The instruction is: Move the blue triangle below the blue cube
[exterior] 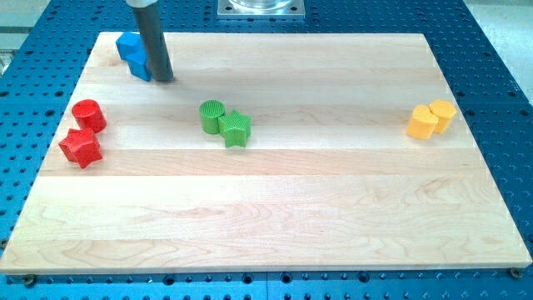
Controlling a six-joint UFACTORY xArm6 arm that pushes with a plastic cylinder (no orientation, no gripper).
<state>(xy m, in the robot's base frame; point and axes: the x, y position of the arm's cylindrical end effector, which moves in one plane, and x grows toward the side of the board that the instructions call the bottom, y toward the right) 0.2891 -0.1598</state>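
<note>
Two blue blocks sit touching each other near the wooden board's top left corner. The upper one (127, 44) looks blocky, like a cube. The lower one (141, 67) looks wedge-like, like a triangle, and the rod partly hides it. I cannot be sure of either shape. My rod comes down from the view's top, and my tip (163, 80) rests on the board right against the lower blue block's right side.
A red cylinder (88, 115) and a red star (81, 147) sit at the left edge. A green cylinder (212, 117) and a green star (236, 129) touch left of centre. Two yellow blocks (422, 123) (443, 113) touch at the right. The board (275, 217) lies on a blue perforated table.
</note>
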